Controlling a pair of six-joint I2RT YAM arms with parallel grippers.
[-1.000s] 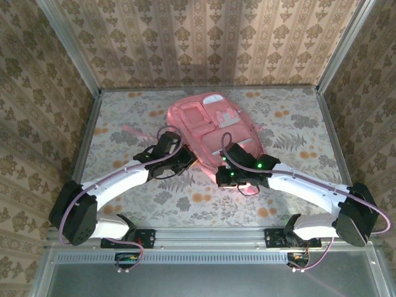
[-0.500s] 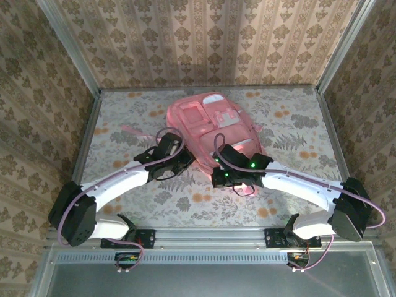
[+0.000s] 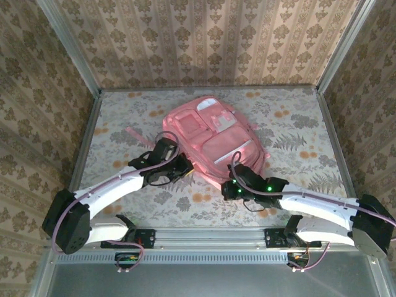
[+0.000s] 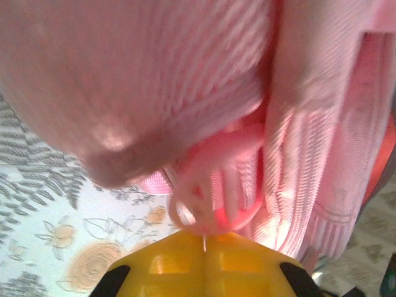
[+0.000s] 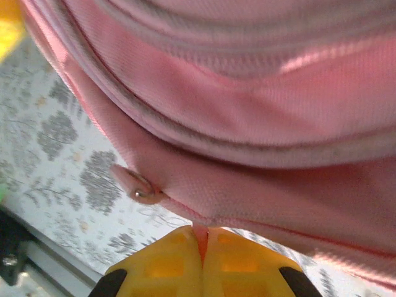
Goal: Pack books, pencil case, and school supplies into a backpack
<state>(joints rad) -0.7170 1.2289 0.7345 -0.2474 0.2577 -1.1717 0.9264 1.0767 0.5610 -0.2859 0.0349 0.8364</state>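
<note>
Floral tabletop (image 3: 297, 124), backpack (image 3: 213, 133); wrist view: right gripper (image 5: 203, 238) pinching fabric.

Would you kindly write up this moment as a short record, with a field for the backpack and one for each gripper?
backpack: pink, lying flat on the floral table, front pockets facing up
left gripper: at the backpack's near left side, jaws together just below a pink loop; whether it grips anything is unclear
right gripper: shut, pinching pink fabric at the backpack's near edge, beside a small metal ring
</note>
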